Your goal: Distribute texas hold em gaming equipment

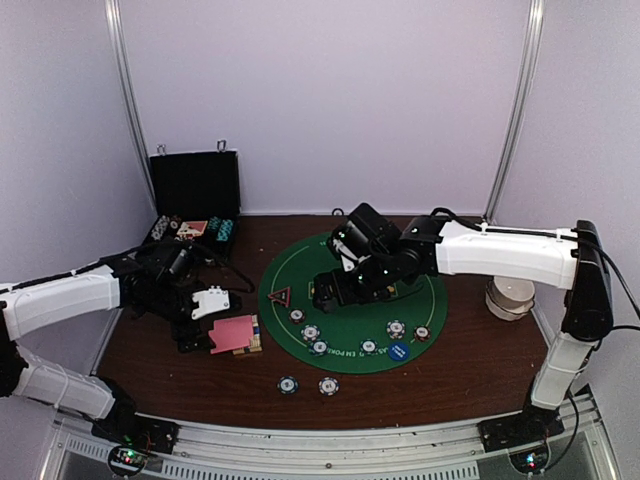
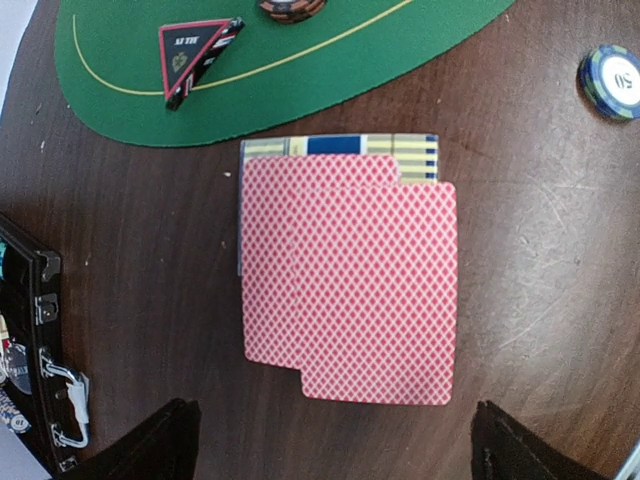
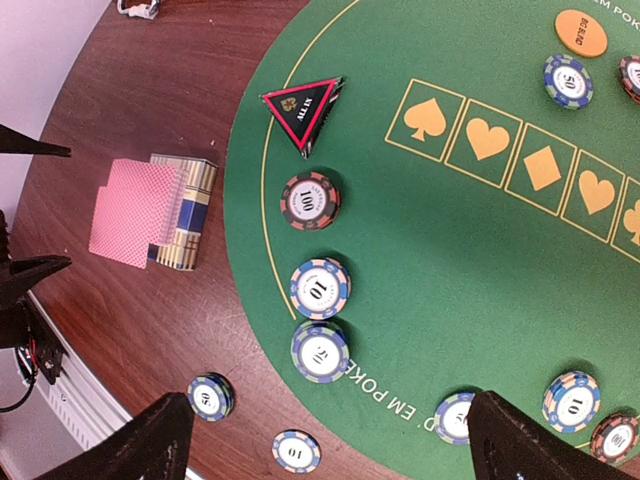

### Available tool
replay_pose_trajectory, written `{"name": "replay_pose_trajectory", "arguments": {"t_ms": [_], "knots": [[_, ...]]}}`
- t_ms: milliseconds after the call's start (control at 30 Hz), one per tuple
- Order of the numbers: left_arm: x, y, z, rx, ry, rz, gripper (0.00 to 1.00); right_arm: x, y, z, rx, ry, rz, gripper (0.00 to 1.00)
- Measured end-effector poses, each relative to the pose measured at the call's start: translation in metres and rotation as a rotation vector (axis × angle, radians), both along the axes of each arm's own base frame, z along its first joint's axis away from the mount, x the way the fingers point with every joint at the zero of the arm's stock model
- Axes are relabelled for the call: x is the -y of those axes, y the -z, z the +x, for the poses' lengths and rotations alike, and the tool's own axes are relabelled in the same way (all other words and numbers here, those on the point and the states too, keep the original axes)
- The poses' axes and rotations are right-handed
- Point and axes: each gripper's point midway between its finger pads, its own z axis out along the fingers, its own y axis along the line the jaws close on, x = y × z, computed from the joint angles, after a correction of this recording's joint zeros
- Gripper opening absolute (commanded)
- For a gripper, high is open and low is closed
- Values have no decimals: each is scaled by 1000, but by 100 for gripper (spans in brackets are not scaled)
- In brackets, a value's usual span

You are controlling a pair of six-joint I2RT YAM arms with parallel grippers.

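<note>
My left gripper (image 2: 335, 455) hovers with jaws spread wide over the pink-backed cards (image 2: 350, 290). They lie on the card box (image 2: 340, 146), toward the worktop's left edge beside the green mat (image 3: 430, 260). My right gripper (image 3: 330, 445), fingers parted, hangs over the mat, where the triangular marker (image 3: 303, 108) and striped chips (image 3: 310, 200) sit. Two loose chips (image 1: 288, 384) lie by the near edge.

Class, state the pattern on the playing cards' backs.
The stacked playing cards show a red-and-white diamond lattice, clearest in the left wrist view.

Brown table (image 1: 460, 370) bears green mat (image 3: 450, 260) (chips (image 1: 288, 384) beside).
</note>
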Motion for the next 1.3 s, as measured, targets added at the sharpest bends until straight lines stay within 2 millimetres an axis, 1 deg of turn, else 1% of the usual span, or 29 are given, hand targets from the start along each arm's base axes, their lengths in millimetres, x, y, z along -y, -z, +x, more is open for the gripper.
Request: {"name": "replay_pose_trajectory", "arguments": {"t_ms": [67,200,400,567,900,1067,1300], "knots": [[3,8,-2,18,37,22,98,-1,-1,0,1,1,4,100],[8,14,-5,19,67,40,98,-1,0,1,0,3,5,100],[12,19,5,109,82,80,98,-1,2,1,-1,4,2,100],[12,31,1,145,111,133,98,-3,-3,2,6,3,11,100],[13,32,6,176,113,153,98,-3,-3,3,7,5,9,100],[12,38,9,175,113,173,97,-2,-3,3,10,8,5,100],[11,47,5,142,124,192,98,-2,-3,3,11,9,3,100]]}}
